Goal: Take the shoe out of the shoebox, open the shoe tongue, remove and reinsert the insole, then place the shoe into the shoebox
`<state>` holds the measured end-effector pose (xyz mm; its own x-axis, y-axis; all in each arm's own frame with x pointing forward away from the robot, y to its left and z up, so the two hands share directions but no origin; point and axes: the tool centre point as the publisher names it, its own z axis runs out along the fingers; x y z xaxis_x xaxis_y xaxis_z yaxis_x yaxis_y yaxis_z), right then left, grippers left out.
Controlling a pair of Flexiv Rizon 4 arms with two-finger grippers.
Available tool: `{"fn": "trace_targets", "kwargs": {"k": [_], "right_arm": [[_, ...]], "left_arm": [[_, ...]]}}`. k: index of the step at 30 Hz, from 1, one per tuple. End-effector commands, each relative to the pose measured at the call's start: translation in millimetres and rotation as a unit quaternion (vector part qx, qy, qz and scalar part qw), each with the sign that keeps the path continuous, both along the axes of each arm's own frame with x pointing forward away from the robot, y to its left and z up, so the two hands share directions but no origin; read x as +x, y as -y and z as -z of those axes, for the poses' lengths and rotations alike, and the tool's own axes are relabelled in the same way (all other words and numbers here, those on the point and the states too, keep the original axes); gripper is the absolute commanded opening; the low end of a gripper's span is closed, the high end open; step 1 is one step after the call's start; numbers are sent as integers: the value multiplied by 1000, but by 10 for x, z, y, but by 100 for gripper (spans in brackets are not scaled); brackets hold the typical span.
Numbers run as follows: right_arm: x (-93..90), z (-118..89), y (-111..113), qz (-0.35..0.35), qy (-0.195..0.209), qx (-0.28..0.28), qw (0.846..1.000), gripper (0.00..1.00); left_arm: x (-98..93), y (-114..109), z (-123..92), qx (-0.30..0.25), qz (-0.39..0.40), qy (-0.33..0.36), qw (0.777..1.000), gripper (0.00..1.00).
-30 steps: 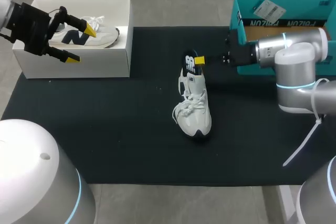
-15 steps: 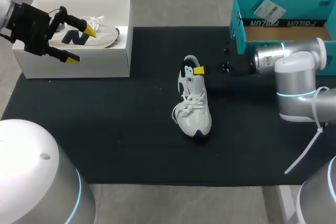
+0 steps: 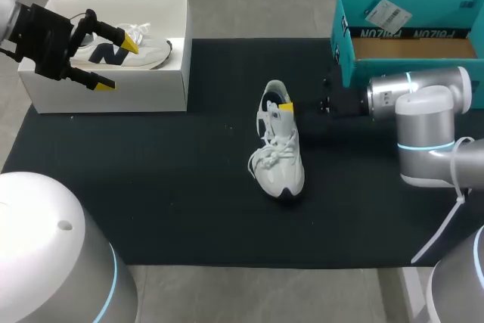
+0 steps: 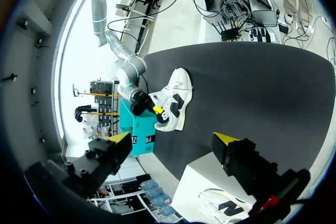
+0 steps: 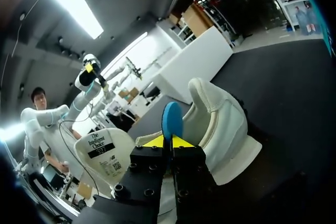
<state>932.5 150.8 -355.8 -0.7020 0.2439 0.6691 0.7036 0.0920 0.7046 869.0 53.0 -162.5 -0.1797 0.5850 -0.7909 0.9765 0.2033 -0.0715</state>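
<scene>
sitting on the black mat (image 3: 151, 187) mid-table, the white shoe (image 3: 280, 168) is outside both boxes, toe twd the robot, heel twd the far side. right gripper (image 3: 285, 104) is at the heel opening, fingers pinched nearly together on the thin blue insole (image 5: 171, 120), which stands on edge btwn them. white shoebox (image 3: 113, 88) at left holds a 2nd shoe (image 3: 125, 52) w/ a navy logo. left gripper (image 3: 117, 64) hovers over that box, fingers wide apart, nothing held. teal box (image 3: 378, 33) at far right: bare cardboard floor, paper tag (image 3: 386, 13) by its far wall.
</scene>
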Motion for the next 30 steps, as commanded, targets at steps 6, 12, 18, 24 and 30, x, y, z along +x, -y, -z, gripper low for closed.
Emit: {"fn": "trace_targets", "kwargs": {"k": [6,12,18,24,30], "right_arm": [[163,-109,24,-3,18,-11,1000,52],[273,-154,39,-10,26,-15,999,38],[310,-137,31,-12,27,-15,999,15],[258,-73,-2,-15,15,-13,1000,0],[151,-18,-47,-19,0,-10,1000,0]], "left_arm": [[-5,1,-4,2,0,0,1000,100],[-5,1,-4,2,0,0,1000,100],[-5,1,-4,2,0,0,1000,100],[-5,1,-4,2,0,0,1000,100],[-5,1,-4,2,0,0,1000,100]]}}
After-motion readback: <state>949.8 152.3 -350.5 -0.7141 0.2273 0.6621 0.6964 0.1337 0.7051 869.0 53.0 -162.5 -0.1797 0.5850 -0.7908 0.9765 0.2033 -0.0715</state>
